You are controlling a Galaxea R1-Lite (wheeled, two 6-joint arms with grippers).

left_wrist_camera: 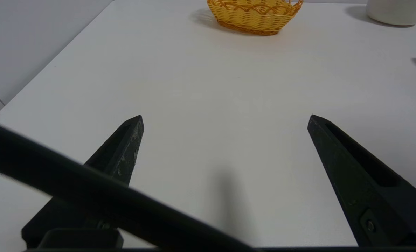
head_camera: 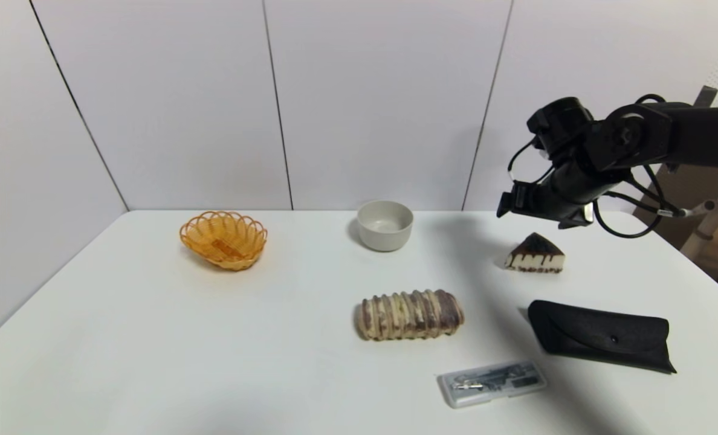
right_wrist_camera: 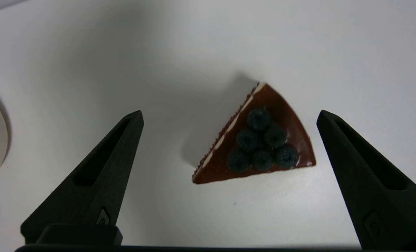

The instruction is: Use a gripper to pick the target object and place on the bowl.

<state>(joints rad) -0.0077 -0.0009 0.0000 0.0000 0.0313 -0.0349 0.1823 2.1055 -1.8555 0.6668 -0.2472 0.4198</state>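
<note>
Over on the right side of the white table (head_camera: pixel 153 338), the right gripper (right_wrist_camera: pixel 229 117) hangs in the air above the cake slice (head_camera: pixel 535 254). Its 2 dark fingers (right_wrist_camera: pixel 103 168) are spread wide with nothing between them. They look wide so the cake can fit in the gap when the arm goes down. From the wrist, the cake sits between the 2 fingers but closer to 1 of them, so I think the arm must shift a bit first. The cake lies flat on the table with 6 blueberries on top.

The bowl (head_camera: pixel 385 225) waits at the far middle of the table, well apart from the cake, and nothing shows inside it. That is where the cake should go.

The left gripper (left_wrist_camera: pixel 225 119) rests low over the near left of the table, wide too and holding nothing. It looks parked. An orange basket (head_camera: pixel 223 239) sits far left, and a striped bread loaf (head_camera: pixel 410 314) lies nearer the middle.
</note>
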